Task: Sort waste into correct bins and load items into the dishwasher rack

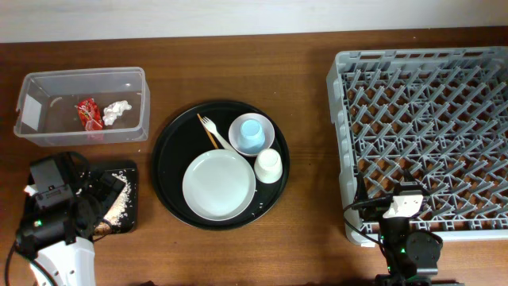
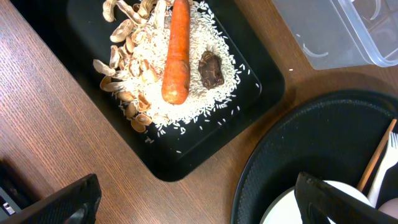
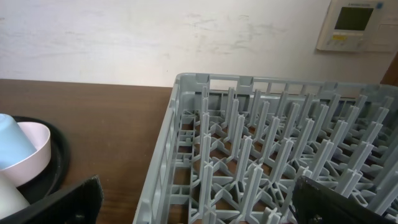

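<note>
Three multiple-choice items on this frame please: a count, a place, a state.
1. How many things lie in the clear tub? A. none B. two C. five
2. Where is the blue cup? A. in the clear tub B. in the white bowl C. in the rack
3. The left pincer is: A. open, holding nothing B. shut on the blue cup C. shut on the white bowl
1 B: a red wrapper and a white tissue lie there. 2 B: it stands inside the bowl. 3 A: its fingers stand wide apart.
</note>
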Available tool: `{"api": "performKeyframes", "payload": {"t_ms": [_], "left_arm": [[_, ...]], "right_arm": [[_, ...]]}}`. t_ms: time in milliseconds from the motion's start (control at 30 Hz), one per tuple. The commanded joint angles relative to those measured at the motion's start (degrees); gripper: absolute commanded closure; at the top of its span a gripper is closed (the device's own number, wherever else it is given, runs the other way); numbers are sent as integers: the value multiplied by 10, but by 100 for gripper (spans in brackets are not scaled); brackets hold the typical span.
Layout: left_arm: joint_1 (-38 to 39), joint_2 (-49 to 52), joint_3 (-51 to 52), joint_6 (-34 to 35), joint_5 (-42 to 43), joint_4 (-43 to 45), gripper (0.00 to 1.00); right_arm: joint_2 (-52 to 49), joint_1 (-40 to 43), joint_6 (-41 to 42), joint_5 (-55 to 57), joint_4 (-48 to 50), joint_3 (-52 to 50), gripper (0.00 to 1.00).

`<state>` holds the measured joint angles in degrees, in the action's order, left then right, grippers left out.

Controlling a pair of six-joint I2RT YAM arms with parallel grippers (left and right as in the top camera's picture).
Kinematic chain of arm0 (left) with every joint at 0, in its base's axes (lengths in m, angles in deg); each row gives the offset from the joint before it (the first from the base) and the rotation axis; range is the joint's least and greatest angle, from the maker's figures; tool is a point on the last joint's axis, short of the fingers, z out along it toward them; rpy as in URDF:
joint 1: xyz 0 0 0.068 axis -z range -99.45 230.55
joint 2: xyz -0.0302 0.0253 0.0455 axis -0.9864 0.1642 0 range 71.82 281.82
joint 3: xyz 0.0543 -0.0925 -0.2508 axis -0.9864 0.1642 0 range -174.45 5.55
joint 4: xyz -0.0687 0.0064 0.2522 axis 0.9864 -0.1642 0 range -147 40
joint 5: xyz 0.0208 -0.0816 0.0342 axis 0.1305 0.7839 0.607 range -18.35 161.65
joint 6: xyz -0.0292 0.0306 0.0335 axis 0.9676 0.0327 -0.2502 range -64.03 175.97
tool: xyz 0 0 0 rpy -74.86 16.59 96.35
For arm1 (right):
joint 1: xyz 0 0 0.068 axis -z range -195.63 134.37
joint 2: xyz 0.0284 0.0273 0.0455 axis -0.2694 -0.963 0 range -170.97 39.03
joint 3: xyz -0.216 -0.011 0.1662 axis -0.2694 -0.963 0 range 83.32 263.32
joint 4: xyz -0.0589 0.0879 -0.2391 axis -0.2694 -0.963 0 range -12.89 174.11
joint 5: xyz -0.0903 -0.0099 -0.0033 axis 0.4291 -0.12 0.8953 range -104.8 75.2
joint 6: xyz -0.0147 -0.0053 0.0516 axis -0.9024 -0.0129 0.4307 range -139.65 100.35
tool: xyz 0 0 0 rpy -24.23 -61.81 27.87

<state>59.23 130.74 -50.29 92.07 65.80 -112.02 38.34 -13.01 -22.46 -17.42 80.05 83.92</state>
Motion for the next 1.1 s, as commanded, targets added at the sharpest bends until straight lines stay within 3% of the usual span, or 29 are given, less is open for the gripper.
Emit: {"api": "performKeyframes", "payload": {"t_ms": [0,133,267,333,400,567,667,800,933,1067], "left_arm": [[-3,-5,-10,6,-5,-2,1],[-3,-5,-10,5,-5,-2,1],[-3,-5,-10,5,-5,-2,1],[-3,-5,-10,6,-4,-2,1],[-3,-5,-10,6,-4,-2,1],[-3,-5,-10,5,-5,-2,1],[-3,-5,-10,6,-5,-2,1],[-3,-5,-10,5,-5,-2,1],[-3,-5,-10,5,-5,-2,1],[-3,-5,-10,6,-4,-2,1]], "right_arm": [[4,4,0,3,-3,-3,1],[4,4,31,-42,4,-3,1],[4,4,239,-291,32,-3,1],[4,4,397,-419,52,-3,1],[4,4,518,-434,79,-3,1],[4,4,629,-461,176,-3,1],[4,4,640,-490,271,17,1],[-3,5,622,-442,264,74,2],[-51,5,535,-417,160,169,2],[-157,5,383,-386,-18,304,1]]}}
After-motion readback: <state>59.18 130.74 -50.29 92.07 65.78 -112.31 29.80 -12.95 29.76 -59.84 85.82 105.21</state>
